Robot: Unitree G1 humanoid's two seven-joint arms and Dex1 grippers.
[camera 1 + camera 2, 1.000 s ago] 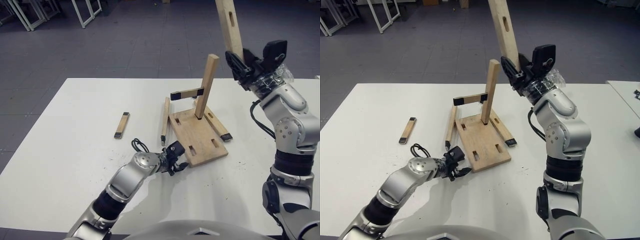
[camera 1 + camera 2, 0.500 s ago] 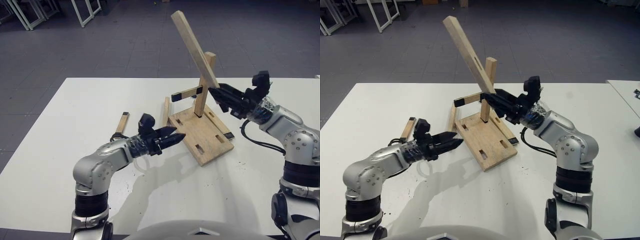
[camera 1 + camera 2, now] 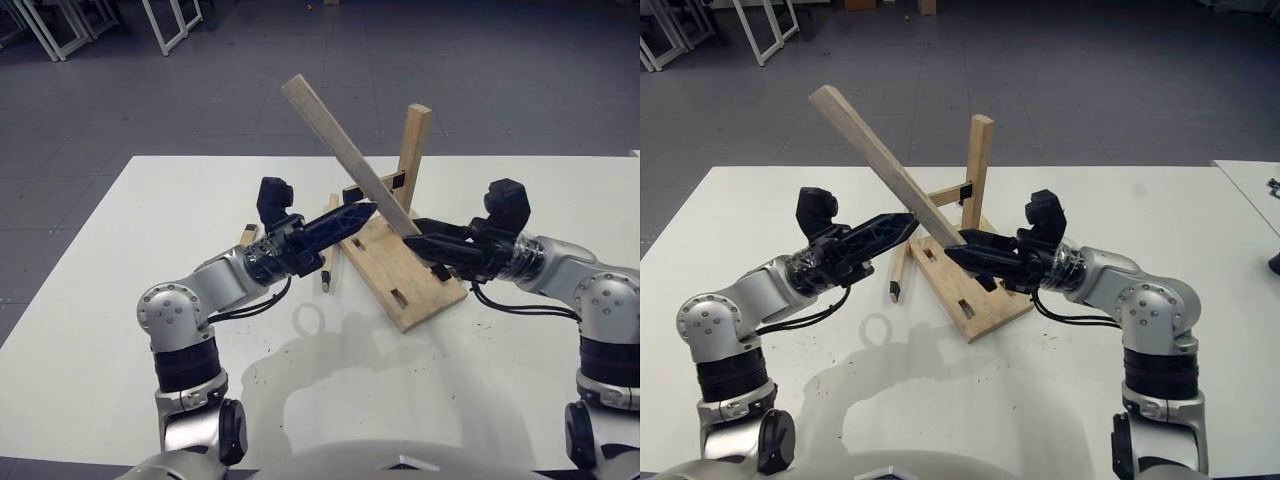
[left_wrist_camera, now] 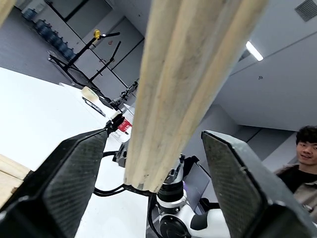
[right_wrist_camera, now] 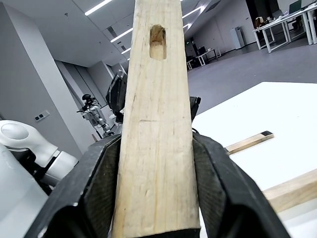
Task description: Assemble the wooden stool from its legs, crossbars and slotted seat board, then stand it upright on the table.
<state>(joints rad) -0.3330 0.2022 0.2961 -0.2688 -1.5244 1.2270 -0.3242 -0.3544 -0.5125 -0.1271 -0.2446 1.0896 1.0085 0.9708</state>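
Stool leg (image 3: 343, 152) slants across frame centre above seat board (image 3: 405, 282); right tool (image 3: 413, 231) clamps its lower end, left tool (image 3: 362, 211) wide around it. Likely stiff, light wood; grip mid-shaft.

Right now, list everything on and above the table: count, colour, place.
table: one, white, under everything.
seat board: one, light wood, slotted, flat at table centre.
upright leg: one, light wood, standing in the board's far end.
crossbar: one, wood with black ends, sticking sideways out of the upright leg.
held leg: one, light wood, tilted above the board.
loose stick: one, wood with black tip, on the table left of the board.
short bar: one, wood, partly behind the left arm.
left pincer: black, open around the held leg.
right pincer: black, shut on its lower end.
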